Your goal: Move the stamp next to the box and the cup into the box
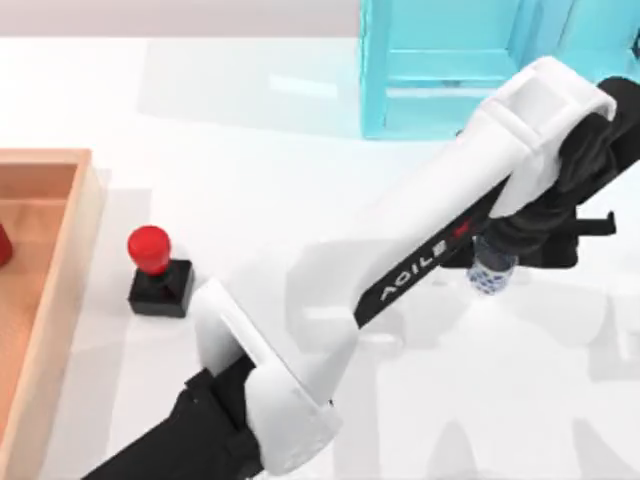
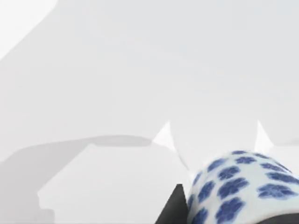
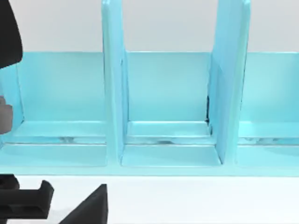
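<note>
The stamp, a black cube with a red ball knob, stands on the table just right of the box, a shallow light wooden tray at the left edge. My left arm reaches across the table to the right side. Its gripper is shut on the cup, white with blue flowers, in front of the turquoise shelf. In the left wrist view the cup sits close up beside a dark finger. My right arm is parked at the right, its wrist camera facing the shelf.
A turquoise-blue shelf with upright dividers stands at the back right. A red object lies inside the box at the picture's edge. My left arm's white link spans the table's middle.
</note>
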